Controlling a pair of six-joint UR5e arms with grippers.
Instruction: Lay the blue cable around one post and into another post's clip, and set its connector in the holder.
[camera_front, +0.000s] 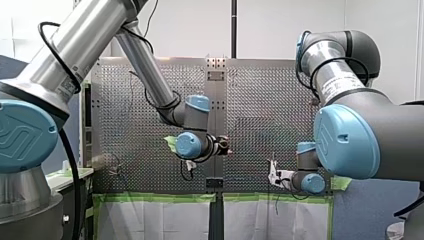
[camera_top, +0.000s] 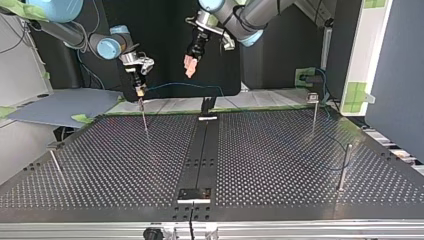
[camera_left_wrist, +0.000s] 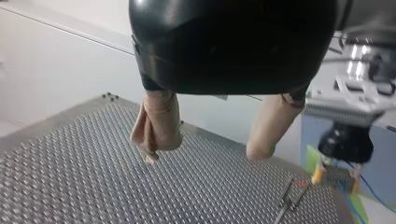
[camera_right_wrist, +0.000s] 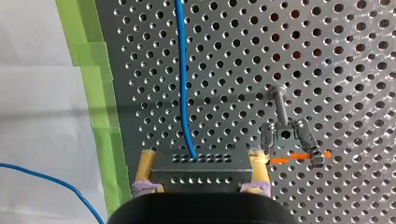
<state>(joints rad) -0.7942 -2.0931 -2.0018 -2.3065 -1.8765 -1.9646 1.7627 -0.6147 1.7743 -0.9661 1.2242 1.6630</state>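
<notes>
Blue cable (camera_right_wrist: 182, 84): one end enters the connector (camera_right_wrist: 201, 172), a grey perforated block. From there it runs straight ahead of the right pincer (camera_right_wrist: 201, 156), above the holes of the counter (camera_top: 280, 150). A second stretch of the same blue crosses the white surface beyond the green tape (camera_right_wrist: 102, 116) at the counter's edge.

Right pincer: yellow pads clamped on the connector, one on each side. In the top view it hangs near the counter's far edge, at the view's left. From it the cable runs roughly level toward the view's right.

Nearest post (camera_right_wrist: 279, 105): stands just beside the right pincer and carries a metal clip (camera_right_wrist: 289, 137) with an orange mark. The cable passes beside this post, apart from it. It is not round the post and not in the clip.

Left pincer (camera_left_wrist: 205, 156): beige-wrapped fingers apart, nothing between them. It is raised above the counter. In the top view it hangs near the middle of the far edge, close to the right pincer but not touching it.

Further out, top view: a far post (camera_top: 313, 112) with a fitting on top at the view's right, and a plain side post (camera_top: 344, 167) nearer the camera. Both are well apart from the cable's held end.
</notes>
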